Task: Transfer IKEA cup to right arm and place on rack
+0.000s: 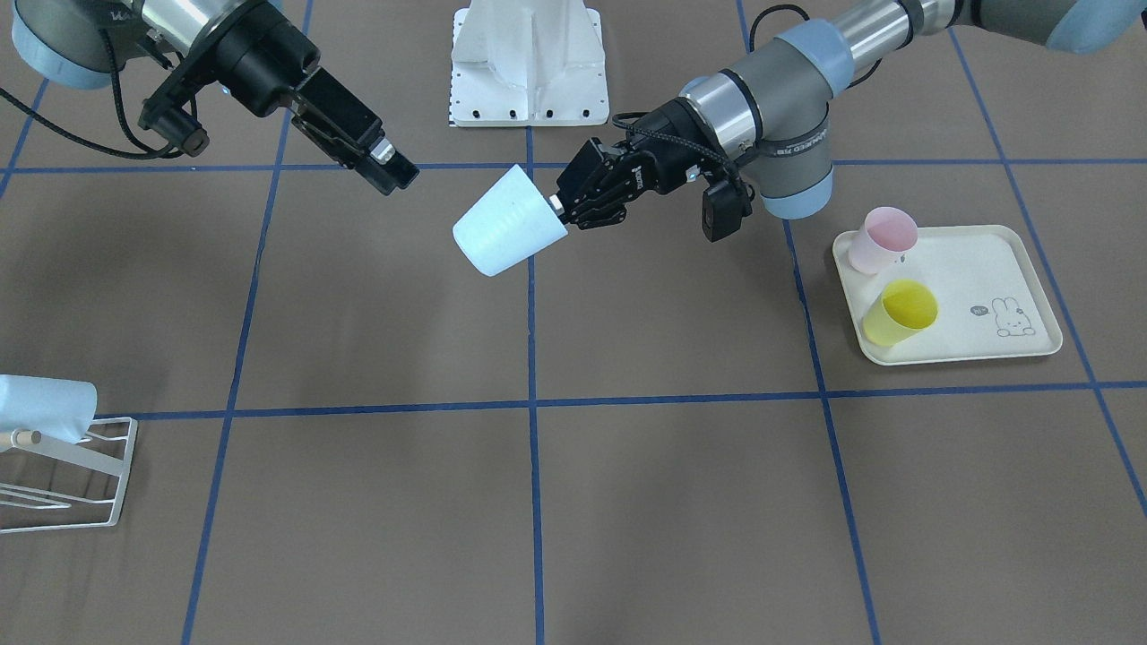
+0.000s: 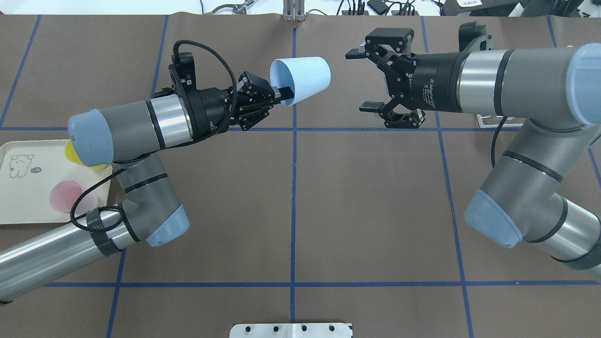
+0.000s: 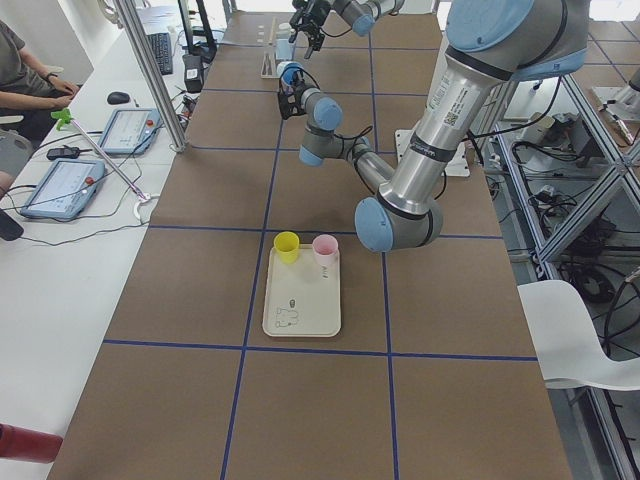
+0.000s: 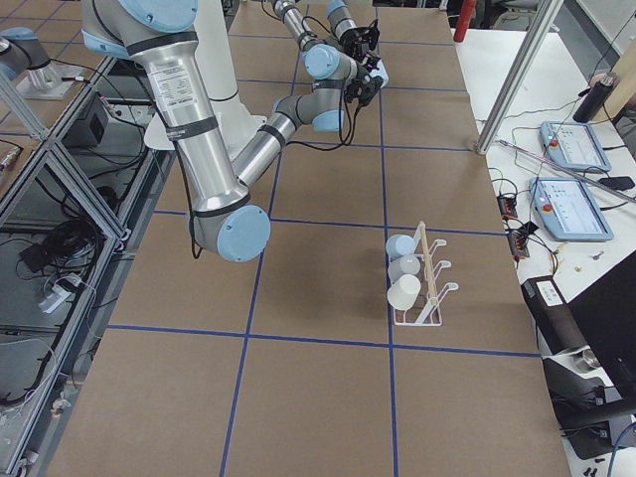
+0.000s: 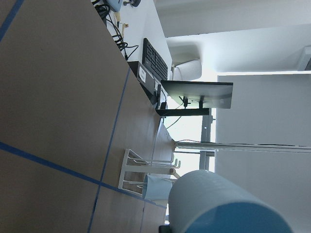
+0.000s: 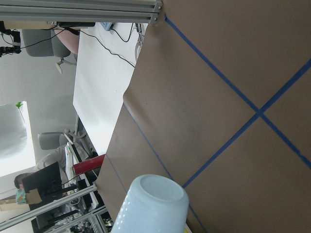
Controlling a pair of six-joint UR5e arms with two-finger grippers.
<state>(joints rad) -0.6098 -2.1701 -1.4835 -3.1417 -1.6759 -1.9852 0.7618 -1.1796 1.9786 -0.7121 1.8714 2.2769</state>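
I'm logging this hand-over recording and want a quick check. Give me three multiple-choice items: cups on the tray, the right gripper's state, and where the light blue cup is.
1. Cups on the tray: A) one B) two C) four
2. The right gripper is: A) open, apart from the light blue cup B) shut on it C) shut, empty
3. That cup is: A) on the tray B) in the right gripper C) in the left gripper, airborne
Answers: 1 B, a pink cup and a yellow cup; 2 A, fingers spread, gap to the cup; 3 C, the left gripper clamps its rim.
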